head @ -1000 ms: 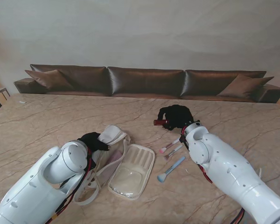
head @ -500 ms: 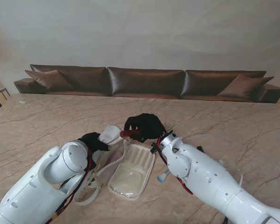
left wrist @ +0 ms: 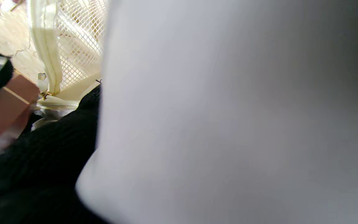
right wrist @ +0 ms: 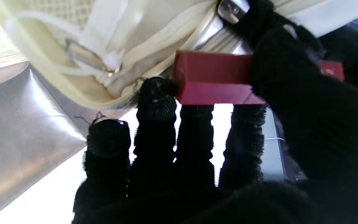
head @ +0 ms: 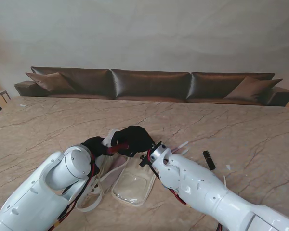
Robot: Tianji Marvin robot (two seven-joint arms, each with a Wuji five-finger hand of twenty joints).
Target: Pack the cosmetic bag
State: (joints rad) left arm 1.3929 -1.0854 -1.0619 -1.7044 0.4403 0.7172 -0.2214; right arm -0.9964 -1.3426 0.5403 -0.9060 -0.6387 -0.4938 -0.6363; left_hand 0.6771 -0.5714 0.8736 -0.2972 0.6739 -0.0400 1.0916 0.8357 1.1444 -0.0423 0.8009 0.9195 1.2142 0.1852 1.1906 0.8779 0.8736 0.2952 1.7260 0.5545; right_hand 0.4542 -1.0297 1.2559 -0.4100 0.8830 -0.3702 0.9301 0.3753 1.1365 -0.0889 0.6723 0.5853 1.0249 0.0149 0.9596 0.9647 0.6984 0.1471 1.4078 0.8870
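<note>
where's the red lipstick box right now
In the stand view the red lipstick box sits left of centre, gripped in the right hand over the open cosmetics bag.

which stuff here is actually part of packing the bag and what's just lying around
Part of the job:
cosmetics bag, lying open
red lipstick case, held by the right hand
left hand, at the bag's edge
small black item on the table

Just lying about:
brown sofa
marble table
</note>
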